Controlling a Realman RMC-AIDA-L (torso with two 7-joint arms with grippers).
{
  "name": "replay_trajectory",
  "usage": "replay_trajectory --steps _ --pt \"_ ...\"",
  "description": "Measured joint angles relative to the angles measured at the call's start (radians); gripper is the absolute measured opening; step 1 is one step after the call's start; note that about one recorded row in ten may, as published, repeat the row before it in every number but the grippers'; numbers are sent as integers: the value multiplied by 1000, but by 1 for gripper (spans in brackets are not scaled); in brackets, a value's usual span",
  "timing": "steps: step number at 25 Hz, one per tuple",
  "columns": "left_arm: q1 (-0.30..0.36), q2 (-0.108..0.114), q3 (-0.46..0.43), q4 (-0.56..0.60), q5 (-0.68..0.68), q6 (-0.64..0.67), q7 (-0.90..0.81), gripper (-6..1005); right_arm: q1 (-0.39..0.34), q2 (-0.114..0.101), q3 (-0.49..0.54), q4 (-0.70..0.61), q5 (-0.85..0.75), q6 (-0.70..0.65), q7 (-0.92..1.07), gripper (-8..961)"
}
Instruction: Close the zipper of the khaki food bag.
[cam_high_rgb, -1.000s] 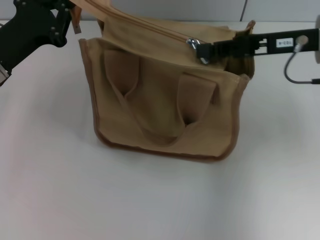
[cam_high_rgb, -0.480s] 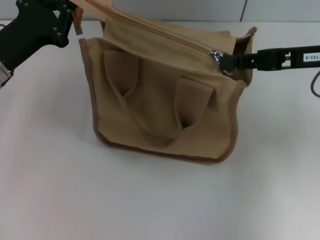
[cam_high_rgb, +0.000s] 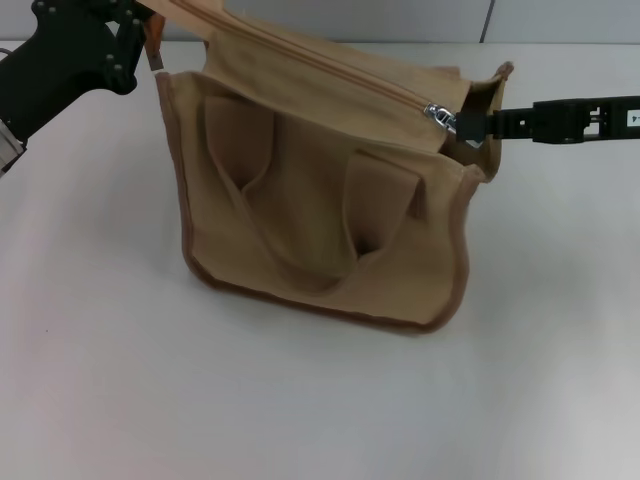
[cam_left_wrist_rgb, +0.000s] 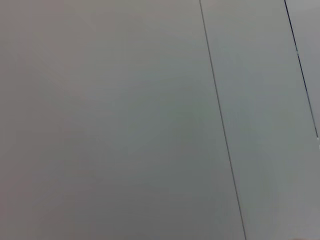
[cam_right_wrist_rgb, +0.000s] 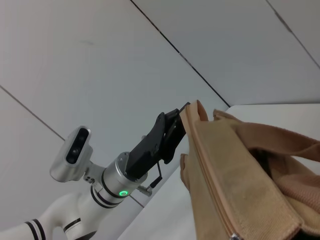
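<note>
Right end effector (cam_high_rgb: 462, 124) pinches the shiny silver zipper pull (cam_high_rgb: 437, 115) near the right end, while left end effector (cam_high_rgb: 148, 38) clamps the boxy tan canvas bag's (cam_high_rgb: 320, 230) far-left corner for tension.

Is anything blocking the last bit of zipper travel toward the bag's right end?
Nothing visible. The right gripper holds the pull tab near the khaki food bag end; the left gripper clamps the opposite corner.

The left claw (cam_high_rgb: 150, 35) is clamping the bag's far upper-left corner while the right claw (cam_high_rgb: 462, 124) is pinching the pull tab, arm extended from the right.
</note>
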Motion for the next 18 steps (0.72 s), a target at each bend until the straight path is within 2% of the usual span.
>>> replay_trajectory --steps 10,15,18 --pt "-2 0 4 -1 0 4 -5 29 -1 2 0 4 0 -5 -18 121" --pt "-3 -2 5 -12 0 4 -5 29 -4 5 1 5 7 -10 -28 331" --pt "-4 -2 5 -13 0 5 -5 29 -8 5 5 5 11 -13 -31 397"
